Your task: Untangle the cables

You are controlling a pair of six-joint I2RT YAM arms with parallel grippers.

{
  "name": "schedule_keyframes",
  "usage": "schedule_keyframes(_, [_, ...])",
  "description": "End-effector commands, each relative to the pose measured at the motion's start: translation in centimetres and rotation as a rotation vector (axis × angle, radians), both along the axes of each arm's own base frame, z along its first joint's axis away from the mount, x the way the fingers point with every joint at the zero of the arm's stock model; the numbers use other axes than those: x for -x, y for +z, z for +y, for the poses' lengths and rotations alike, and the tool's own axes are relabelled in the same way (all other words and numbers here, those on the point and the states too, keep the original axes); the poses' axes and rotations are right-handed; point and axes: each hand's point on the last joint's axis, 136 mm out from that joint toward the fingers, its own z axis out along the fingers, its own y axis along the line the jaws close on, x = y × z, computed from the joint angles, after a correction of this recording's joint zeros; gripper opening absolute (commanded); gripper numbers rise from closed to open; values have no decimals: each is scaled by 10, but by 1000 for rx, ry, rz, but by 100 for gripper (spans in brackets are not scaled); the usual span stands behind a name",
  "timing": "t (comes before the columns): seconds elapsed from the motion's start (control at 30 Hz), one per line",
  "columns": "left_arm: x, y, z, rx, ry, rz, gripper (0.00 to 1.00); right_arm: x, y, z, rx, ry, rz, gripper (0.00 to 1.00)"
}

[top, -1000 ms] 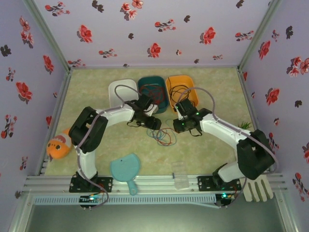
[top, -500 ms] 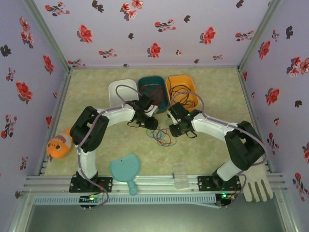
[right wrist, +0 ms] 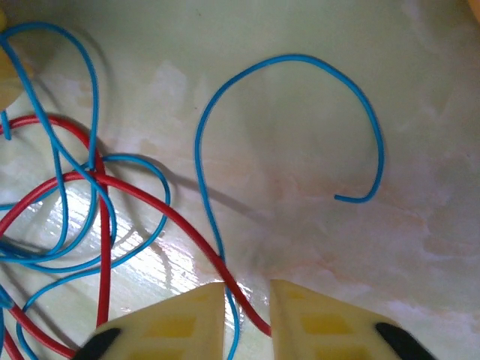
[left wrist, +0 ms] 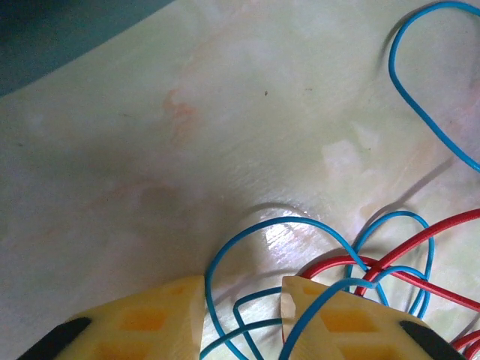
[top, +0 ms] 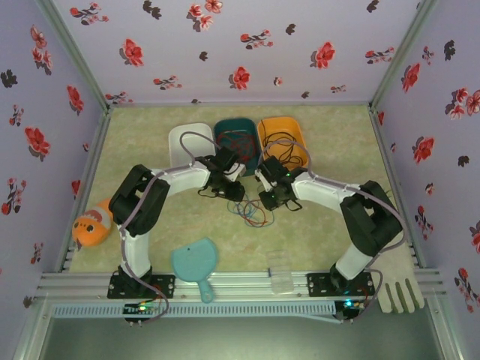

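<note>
Marbled table [top: 150, 127]: three bins [top: 234, 121] just behind tangled cables [top: 251, 212].

The table [top: 330, 142] has a pale green-beige marbled top. Three bins stand in a row at upper centre of the top view: a white bin [top: 187, 139], a teal bin [top: 238, 131] and an orange bin [top: 285, 133], left to right. Red and blue cables [top: 253, 214] lie in a loose tangle at centre. A teal paddle [top: 193, 261] and a clear plastic box [top: 280, 271] lie at lower centre. An orange plush toy [top: 91, 227] rests at the left edge.
</note>
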Motion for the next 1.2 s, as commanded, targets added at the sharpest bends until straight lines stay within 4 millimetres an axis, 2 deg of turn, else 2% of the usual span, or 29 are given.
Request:
schedule_keyframes(0.0, [13,-10,-1,-16,-27,57,30,-2,2,6,-7,19,1,15])
schedule_keyframes(0.1, [13,-10,0,-15,-25,54,25,0,0,4,-1,15,3,12])
schedule_keyframes(0.2, [15,-10,2,-18,-22,56,17,1,1,1,2,6,3,0])
schedule_keyframes(0.37, [19,-12,9,-38,-10,61,1,0,19,-4,-4,-21,-41,0])
schedule_keyframes(0.67, [28,-12,35,-112,36,37,0,-4,69,-36,34,-141,-184,0])
schedule_keyframes(0.83, [34,-17,44,-136,55,45,0,-8,101,-50,35,-205,-266,0])
schedule_keyframes(1.17, [39,-21,55,-168,75,44,0,-17,207,-80,-31,-361,-520,0])
